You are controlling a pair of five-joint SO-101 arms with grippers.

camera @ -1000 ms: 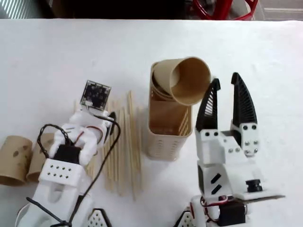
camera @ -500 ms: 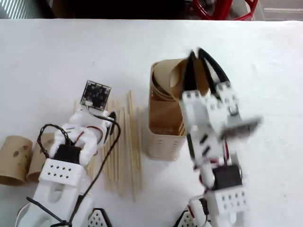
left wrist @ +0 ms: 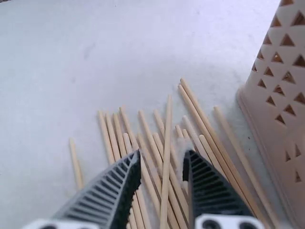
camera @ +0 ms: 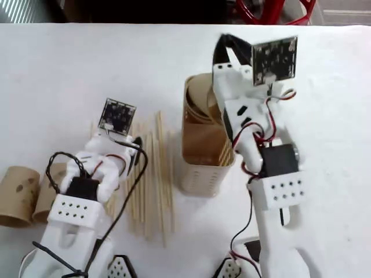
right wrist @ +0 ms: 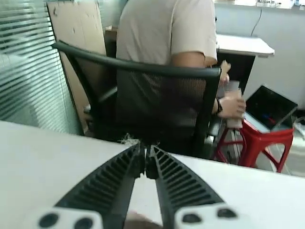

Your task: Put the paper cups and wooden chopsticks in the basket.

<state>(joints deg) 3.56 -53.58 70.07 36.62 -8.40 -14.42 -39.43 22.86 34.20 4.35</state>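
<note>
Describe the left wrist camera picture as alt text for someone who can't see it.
The left gripper hangs open over a loose pile of wooden chopsticks on a white table, with one stick lying in the gap between its black fingers. A beige basket with triangular holes stands beside the pile.

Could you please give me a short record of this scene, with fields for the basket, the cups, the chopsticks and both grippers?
basket: upright on the white table
cups inside: brown paper cups nested at the basket's top
cups outside: two lying on their sides at the table's left edge
chopsticks: loose pile flat on the table, beside the basket
left gripper: fingers open, low over the chopsticks, straddling a few
right gripper: fingers shut, empty, arm stretched over the basket
remaining: two cups and all chopsticks not yet in the basket
</note>
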